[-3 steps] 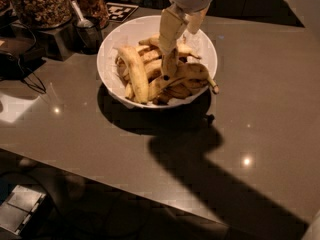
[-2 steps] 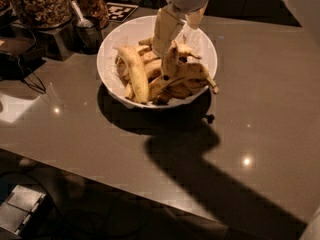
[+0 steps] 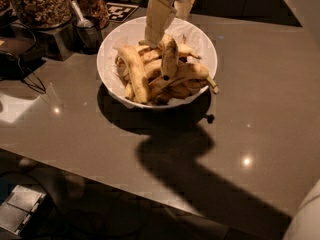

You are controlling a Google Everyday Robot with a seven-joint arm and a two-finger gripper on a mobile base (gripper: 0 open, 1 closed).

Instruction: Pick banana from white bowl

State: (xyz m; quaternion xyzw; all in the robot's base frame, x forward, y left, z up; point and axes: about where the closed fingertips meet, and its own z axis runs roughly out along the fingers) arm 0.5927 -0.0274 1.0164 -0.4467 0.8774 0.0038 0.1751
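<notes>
Gripper [image 3: 168, 30] hanging over back of bowl [image 3: 107, 64], top centre of frame. Banana [image 3: 169, 58] lying curved just under it, black tip down among other bananas in bowl. Grip's part open, not clamped. Nut jars [image 3: 37, 4] upper left.

Cream gripper [image 3: 167, 32] over white bowl [image 3: 108, 59], brown-mottled yellow banana [image 3: 170, 59], grey table [image 3: 270, 84]

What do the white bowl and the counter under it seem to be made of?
White bowl: probably glazed ceramic, though plastic is possible; its wall is smooth, glossy white. Counter: likely polished stone or composite; grey-brown, with sharp light reflections. The hand hovers above the bowl's back part.
</notes>
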